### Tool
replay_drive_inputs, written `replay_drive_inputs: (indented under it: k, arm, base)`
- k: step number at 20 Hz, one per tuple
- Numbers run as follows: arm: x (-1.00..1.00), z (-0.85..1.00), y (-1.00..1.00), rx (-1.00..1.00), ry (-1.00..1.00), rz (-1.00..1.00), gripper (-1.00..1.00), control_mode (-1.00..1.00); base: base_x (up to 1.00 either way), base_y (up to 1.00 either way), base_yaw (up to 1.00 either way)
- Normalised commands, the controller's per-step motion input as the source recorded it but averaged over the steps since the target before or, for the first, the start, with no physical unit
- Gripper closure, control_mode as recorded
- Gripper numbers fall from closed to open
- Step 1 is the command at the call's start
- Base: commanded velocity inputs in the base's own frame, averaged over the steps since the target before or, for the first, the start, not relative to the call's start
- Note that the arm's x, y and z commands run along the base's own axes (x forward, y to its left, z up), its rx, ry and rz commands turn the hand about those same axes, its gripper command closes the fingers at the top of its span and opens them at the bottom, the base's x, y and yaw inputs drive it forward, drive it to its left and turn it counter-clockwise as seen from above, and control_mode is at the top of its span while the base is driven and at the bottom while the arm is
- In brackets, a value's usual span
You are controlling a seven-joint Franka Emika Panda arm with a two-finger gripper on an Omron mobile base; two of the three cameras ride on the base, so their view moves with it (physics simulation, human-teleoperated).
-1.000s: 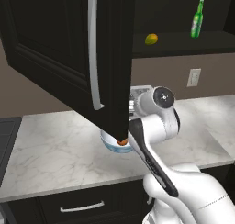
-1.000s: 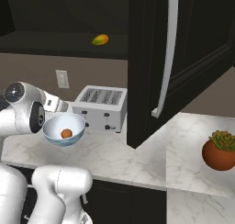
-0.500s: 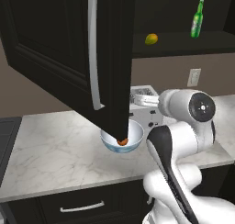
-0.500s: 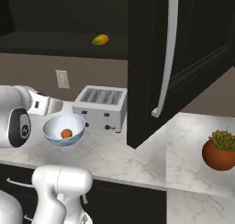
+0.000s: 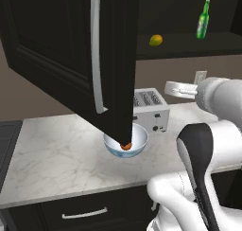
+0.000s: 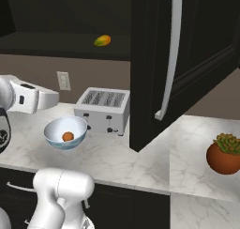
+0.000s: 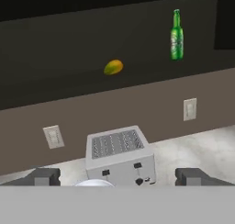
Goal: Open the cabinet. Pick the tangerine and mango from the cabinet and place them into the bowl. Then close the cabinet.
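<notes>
Landmark: boxy brushed-silver toaster (image 6: 104, 109) with two slotted grille tops, on the white grey-veined marble counter (image 5: 61, 154).

Large black wall cabinet (image 5: 71, 50): both panelled doors swung open, each with a long vertical silver bar handle (image 6: 169, 54). Glossy finish, raised panel edges.

Small oval mango (image 7: 113, 67), yellow-green with orange blush, lies on the dark cabinet shelf above the toaster, a little left of it in the hand view. Slim green glass bottle (image 7: 176, 35) stands upright on the same shelf, well to the right of the mango.

Round deep glossy bowl (image 6: 58, 129), pale blue-white, sits on the counter just beside the toaster, on the near side in the left base view. Small round orange tangerine (image 6: 68, 136) rests inside it at the bottom. In the left base view the open door edge partly covers the bowl.

Two-finger gripper (image 7: 120, 176): dark tips stand far apart at the bottom of the hand view, jaws spread wide, nothing between them. It faces the toaster front.

White wall outlet (image 6: 63, 80) on the brown backsplash beside the toaster. Round terracotta pot with a green spiky plant (image 6: 226, 154) on the counter, well to the toaster's right.
</notes>
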Motion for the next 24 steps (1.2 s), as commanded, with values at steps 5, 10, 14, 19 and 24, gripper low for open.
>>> replay_drive_inputs:
  k: [5, 10, 14, 19, 24]
  arm:
    - [-0.48, 0.73, -0.32, -0.01, -0.05, -0.07, -1.0, -1.0]
    - [-0.17, 0.55, -0.23, 0.0, -0.01, -0.07, -1.0, -1.0]
    - [0.03, 0.04, 0.0, -0.05, -0.01, 0.01, -1.0, -1.0]
    - [0.28, 0.0, 0.0, -0.04, 0.0, 0.02, -1.0, -1.0]
    - [0.31, 0.0, 0.0, 0.0, 0.0, 0.0, -1.0, -1.0]
  base:
    - [0.0, 0.0, 0.0]
    - [0.0, 0.0, 0.0]
    - [0.0, 0.0, 0.0]
    - [0.0, 0.0, 0.0]
    - [0.0, 0.0, 0.0]
